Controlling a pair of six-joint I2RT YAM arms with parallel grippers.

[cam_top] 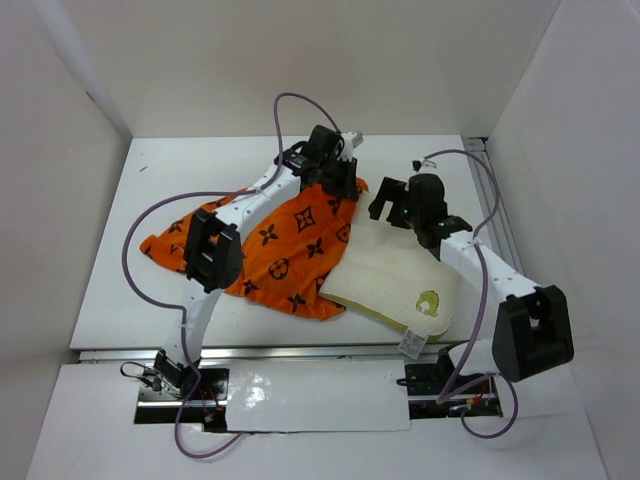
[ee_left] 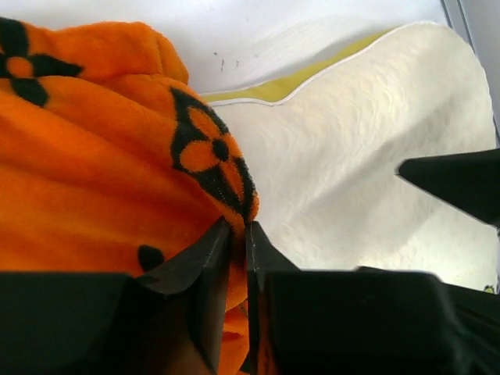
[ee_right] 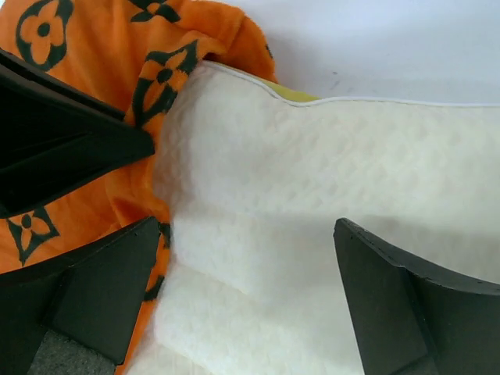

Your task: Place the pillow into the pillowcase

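The orange pillowcase (cam_top: 280, 250) with dark brown flower motifs lies crumpled left of centre. The cream-white pillow (cam_top: 395, 275) lies to its right, its left edge tucked against the orange cloth. My left gripper (cam_top: 338, 182) is at the pillowcase's far edge. In the left wrist view the left gripper (ee_left: 238, 225) stands nearly closed, with a fold of the pillowcase (ee_left: 94, 180) pinched between its fingers, beside the pillow (ee_left: 367, 156). My right gripper (cam_top: 392, 205) hovers over the pillow's far corner. In the right wrist view the right gripper (ee_right: 246, 226) is wide open above the pillow (ee_right: 328, 172), holding nothing, with the pillowcase (ee_right: 86, 70) at its left.
White walls enclose the white table (cam_top: 180, 160) on three sides. A metal rail (cam_top: 495, 200) runs along the right edge. Purple cables (cam_top: 150, 215) loop off both arms. A white tag (cam_top: 412, 345) hangs from the pillow's near corner, next to a yellow-green emblem (cam_top: 430, 302).
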